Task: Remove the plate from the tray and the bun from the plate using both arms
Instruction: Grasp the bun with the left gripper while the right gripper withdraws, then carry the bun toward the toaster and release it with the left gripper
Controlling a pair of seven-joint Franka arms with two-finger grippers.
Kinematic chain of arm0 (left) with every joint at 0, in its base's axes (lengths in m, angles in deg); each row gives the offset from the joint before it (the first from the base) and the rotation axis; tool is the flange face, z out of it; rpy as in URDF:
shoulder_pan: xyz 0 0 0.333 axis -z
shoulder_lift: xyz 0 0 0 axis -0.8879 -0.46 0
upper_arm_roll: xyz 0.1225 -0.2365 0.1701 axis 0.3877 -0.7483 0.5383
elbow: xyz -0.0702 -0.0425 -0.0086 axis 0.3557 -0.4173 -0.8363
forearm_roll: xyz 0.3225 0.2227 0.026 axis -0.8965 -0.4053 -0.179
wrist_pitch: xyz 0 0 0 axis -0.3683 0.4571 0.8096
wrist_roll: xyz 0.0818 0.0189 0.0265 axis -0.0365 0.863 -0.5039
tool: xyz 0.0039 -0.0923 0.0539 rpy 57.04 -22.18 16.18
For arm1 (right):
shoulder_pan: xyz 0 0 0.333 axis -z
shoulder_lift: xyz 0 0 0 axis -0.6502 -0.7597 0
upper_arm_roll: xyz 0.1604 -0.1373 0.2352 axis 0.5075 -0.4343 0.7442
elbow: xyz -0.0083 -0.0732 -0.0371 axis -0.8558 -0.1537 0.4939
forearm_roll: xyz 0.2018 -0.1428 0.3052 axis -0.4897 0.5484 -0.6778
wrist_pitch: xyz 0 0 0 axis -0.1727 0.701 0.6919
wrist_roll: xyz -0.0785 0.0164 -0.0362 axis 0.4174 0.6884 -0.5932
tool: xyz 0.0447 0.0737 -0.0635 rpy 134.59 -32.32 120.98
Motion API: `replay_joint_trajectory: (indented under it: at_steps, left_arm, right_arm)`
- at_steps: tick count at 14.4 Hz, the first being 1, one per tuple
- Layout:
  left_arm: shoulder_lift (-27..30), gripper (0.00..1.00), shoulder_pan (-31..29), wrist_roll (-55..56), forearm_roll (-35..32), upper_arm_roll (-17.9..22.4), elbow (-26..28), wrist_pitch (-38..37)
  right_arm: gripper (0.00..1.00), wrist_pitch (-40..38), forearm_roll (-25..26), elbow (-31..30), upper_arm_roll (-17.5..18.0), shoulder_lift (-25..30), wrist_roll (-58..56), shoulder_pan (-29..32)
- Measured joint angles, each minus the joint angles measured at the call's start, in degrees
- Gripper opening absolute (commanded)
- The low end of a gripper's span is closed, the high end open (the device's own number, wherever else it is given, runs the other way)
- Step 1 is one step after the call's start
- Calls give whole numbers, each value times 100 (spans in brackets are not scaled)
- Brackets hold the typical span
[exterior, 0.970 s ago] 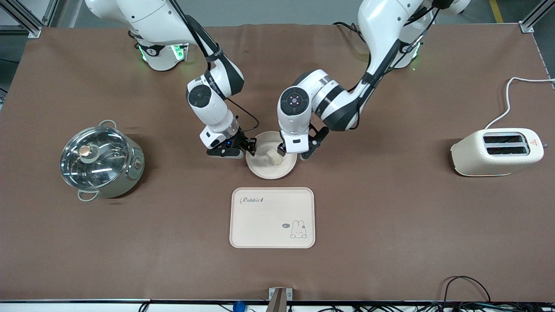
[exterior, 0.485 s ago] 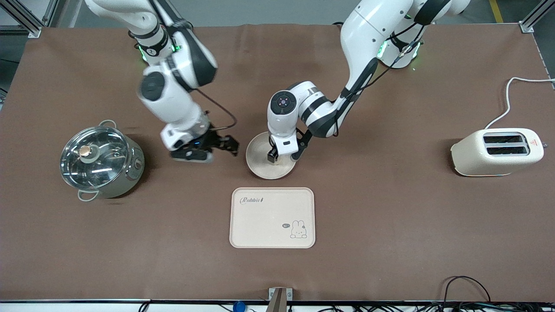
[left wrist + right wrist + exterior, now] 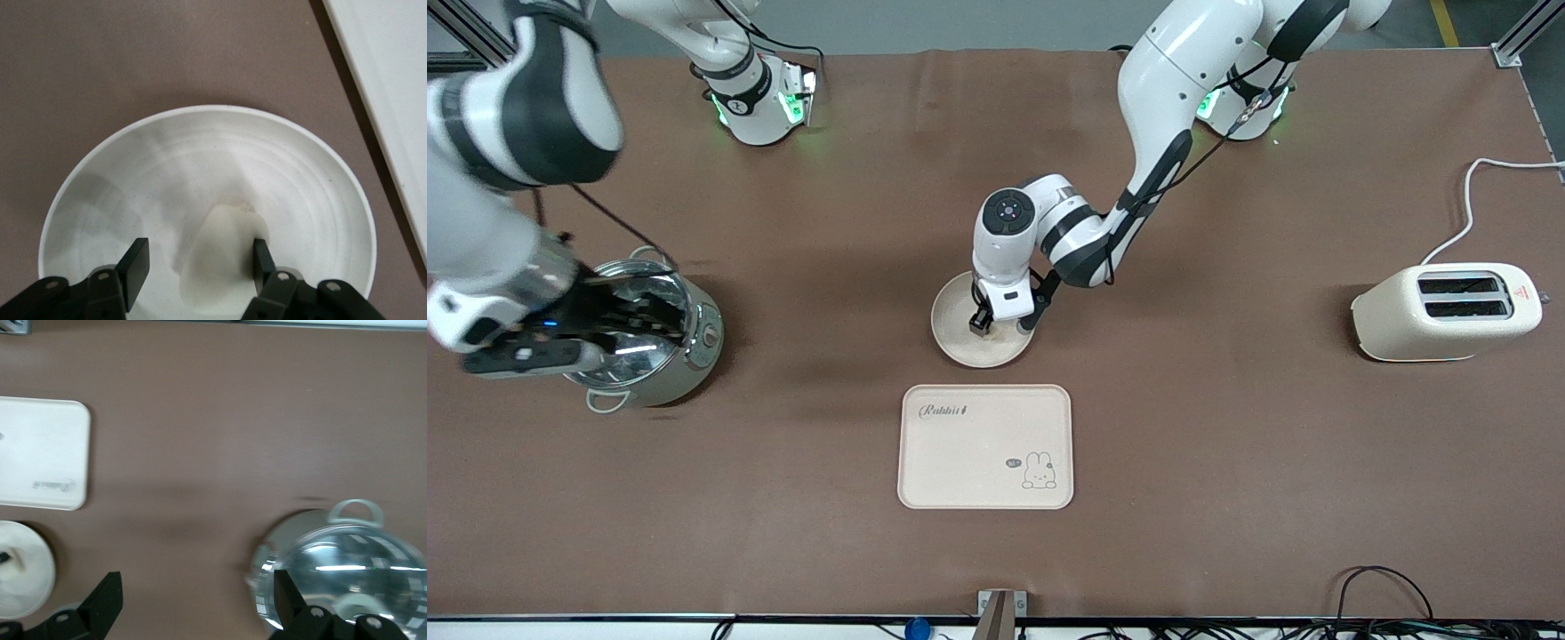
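One bun [image 3: 223,257], soft and light, on the plate [image 3: 951,333]

It sits on the off-tray plate, farther from the camera than the tray [image 3: 985,446]; the left gripper [image 3: 200,263] straddles it, fingers spread, so a gentle mid-body pinch looks right. Right gripper [image 3: 197,600] hangs open over the pot [image 3: 640,333].

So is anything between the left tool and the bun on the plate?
Nothing visible. The left tool is down in the round cream-white plate, its fingers open either side of the small pale bun.
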Motion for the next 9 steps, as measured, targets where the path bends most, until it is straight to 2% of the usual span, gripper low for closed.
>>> replay_joint_trajectory:
  at_steps: [3, 4, 7, 9]
  left_arm:
    - [-44, 6, 1, 18, 0, 6, -17, 168]
    - [-45, 1, 1, 18, -1, 12, -28, 186]
    - [-33, 0, -10, 18, -1, 23, -85, 158]
    - [68, 0, -40, 12, -7, 33, -169, -127]
  right_arm:
    - [100, -601, 520, 459, 2, -19, -262, 340]
    - [100, -849, 645, 621, 3, -20, -264, 377]
    - [100, -1158, 848, 898, 10, -20, -264, 541]
    - [100, -1281, 848, 938, 11, -19, -275, 785]
